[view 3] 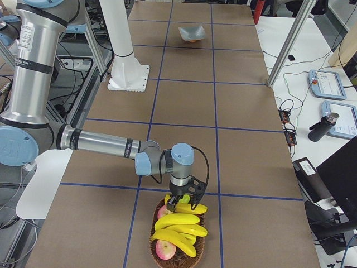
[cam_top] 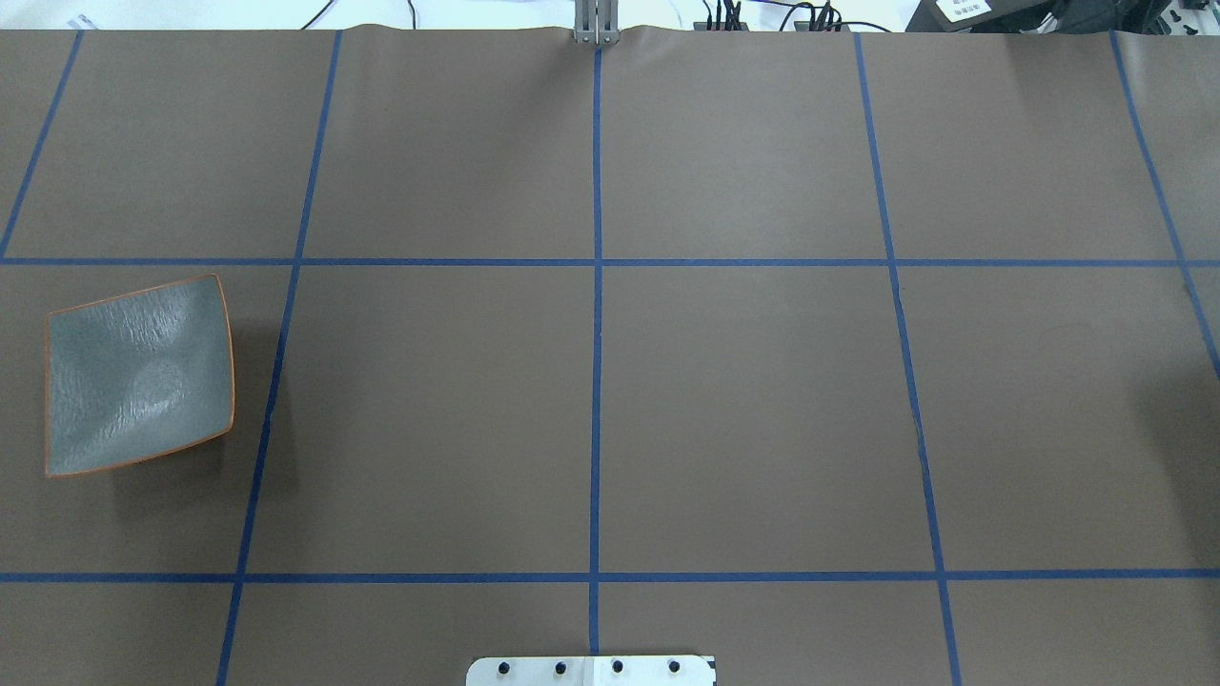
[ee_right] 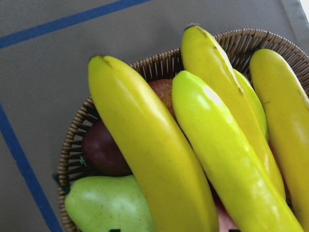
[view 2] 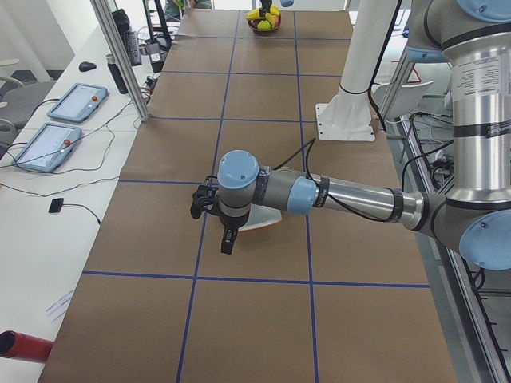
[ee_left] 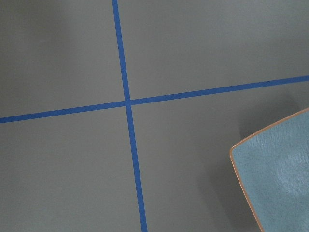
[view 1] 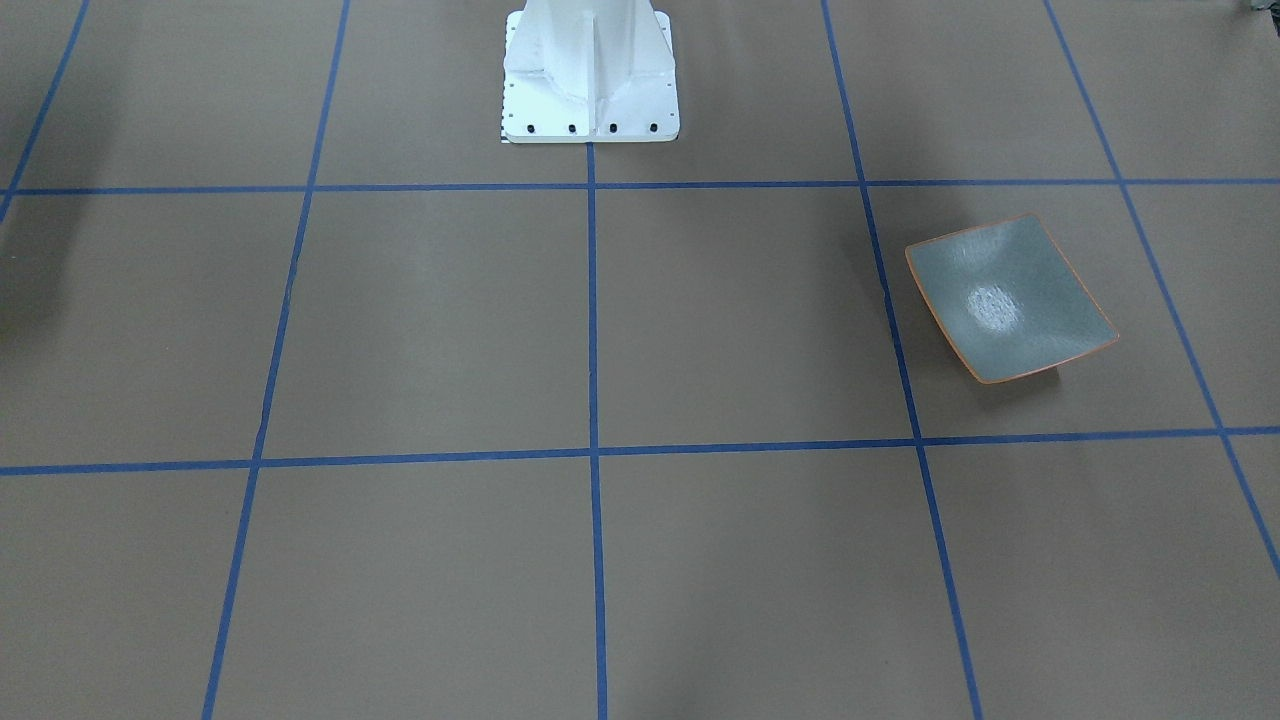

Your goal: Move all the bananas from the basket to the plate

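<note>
The basket (ee_right: 77, 128) held bananas (ee_right: 145, 159) and a pear (ee_right: 106, 208); the right gripper (view 3: 184, 207) stood open, but whether the left gripper (view 2: 227, 242) did couldn't be told.

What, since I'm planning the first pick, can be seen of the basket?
The basket is a round bowl of brown woven wicker, standing upright on the table at the robot's right end, far from the plate. It is heaped: four yellow bananas lie across the top, over a green pear, a dark red fruit and pinkish apples. The right gripper hangs just over the bananas near its rim; whether it touches cannot be told.
</note>
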Controlling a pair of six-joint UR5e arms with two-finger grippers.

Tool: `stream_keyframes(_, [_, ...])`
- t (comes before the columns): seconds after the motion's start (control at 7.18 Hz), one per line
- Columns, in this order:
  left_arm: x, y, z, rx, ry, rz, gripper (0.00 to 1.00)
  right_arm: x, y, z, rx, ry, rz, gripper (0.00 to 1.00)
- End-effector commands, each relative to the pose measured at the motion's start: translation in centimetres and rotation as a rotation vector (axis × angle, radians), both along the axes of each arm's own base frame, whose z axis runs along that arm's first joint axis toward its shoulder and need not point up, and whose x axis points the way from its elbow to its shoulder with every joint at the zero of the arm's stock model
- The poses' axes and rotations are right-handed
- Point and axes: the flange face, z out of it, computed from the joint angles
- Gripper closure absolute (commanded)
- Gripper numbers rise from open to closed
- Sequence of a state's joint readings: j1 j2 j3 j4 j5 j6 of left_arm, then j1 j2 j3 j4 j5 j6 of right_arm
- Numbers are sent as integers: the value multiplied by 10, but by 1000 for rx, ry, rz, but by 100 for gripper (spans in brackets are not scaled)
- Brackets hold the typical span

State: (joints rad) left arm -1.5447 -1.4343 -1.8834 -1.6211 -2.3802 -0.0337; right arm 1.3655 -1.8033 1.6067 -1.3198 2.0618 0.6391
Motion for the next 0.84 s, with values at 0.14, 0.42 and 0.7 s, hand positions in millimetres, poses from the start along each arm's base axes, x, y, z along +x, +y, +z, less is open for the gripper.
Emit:
stream_keyframes(0.14, [0, 0, -3, 4, 1, -1, 0, 0, 0, 0, 2, 0, -2, 58])
stream_keyframes(0.42, [0, 0, -6, -4, 4, -14, 0, 0, -2, -6, 17, -5, -4, 99])
stream_keyframes(0.7, [0, 1, -8, -3, 6, -16, 0, 2, -3, -23, 54, -8, -12, 100])
